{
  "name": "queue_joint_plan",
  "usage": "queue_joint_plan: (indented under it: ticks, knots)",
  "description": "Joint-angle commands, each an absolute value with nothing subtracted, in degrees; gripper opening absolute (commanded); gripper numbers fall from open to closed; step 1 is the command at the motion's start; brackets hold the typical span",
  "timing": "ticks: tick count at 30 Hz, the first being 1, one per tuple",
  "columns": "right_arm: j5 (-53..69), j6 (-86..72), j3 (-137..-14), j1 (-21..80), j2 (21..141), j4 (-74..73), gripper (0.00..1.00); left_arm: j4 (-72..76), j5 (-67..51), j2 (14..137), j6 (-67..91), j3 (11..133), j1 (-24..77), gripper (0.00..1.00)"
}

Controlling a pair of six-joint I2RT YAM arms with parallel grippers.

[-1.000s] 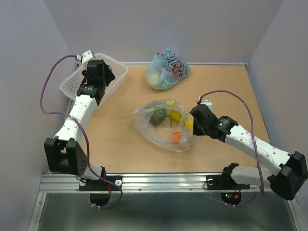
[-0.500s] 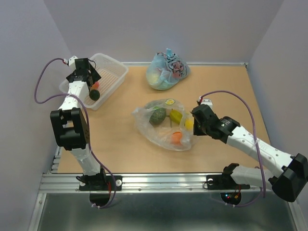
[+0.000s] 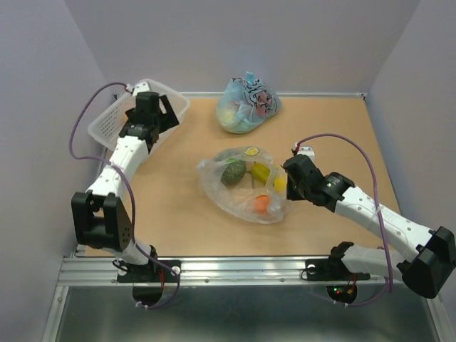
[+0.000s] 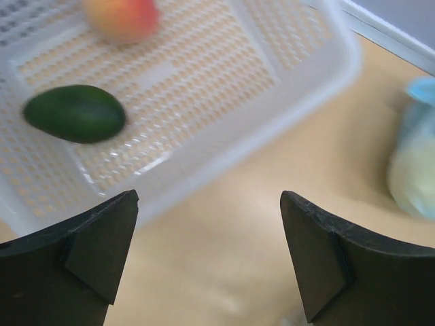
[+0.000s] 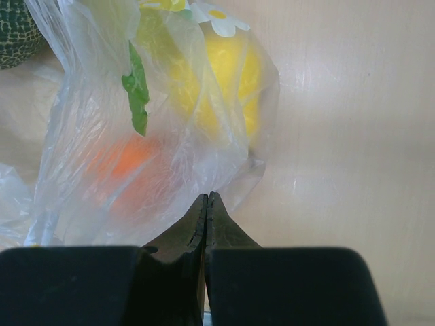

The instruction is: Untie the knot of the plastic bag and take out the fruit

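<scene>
while the plastic bag [image 3: 239, 187] lies mid-table with lemon [image 5: 217, 75] and orange [image 5: 126, 163] inside, i judge my right gripper [image 5: 206, 204] sits at its right hem to anchor it: jaws pressed together, touching film, pinched or not i can't tell. my left gripper [image 4: 209, 231] hangs wide apart and empty over the white basket [image 4: 204, 88] edge, where an avocado [image 4: 75, 113] and peach [image 4: 122, 17] lie.

A white perforated plastic basket [image 3: 107, 127] sat at the far left corner of a light wooden tabletop [image 3: 335, 128]. A light-blue bag [image 3: 247, 105] printed with a black cartoon figure lay near the far edge, well apart from the basket. Pale lilac walls [image 3: 249, 39] enclosed the table.
</scene>
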State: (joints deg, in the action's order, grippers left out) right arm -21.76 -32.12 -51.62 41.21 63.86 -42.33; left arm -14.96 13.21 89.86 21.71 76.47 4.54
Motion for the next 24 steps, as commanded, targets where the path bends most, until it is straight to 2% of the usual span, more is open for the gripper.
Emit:
queue_joint_plan:
  ticks: [1,7,11,18,24]
  knots:
    - [-24.2,-31.7,-53.3,41.0,63.2,-40.3,0.01,-12.7,11.3,77.0,17.8,71.9,16.1,0.96]
    - [-22.5,-33.6,-50.5,41.0,61.3,-40.4,0.04,-12.8,9.1,66.4,19.7,67.5,34.4,0.92]
    - [-21.2,-35.9,-48.5,40.9,59.9,-40.6,0.04,-12.7,10.1,65.0,22.1,66.4,47.0,0.90]
    - [-18.5,-42.3,-43.5,41.0,59.8,-41.0,0.03,-11.8,14.3,73.6,24.9,66.9,62.1,0.87]
    - [-16.9,-46.5,-40.6,41.0,59.6,-41.0,0.02,-10.5,16.0,82.9,26.8,67.9,65.2,0.83]
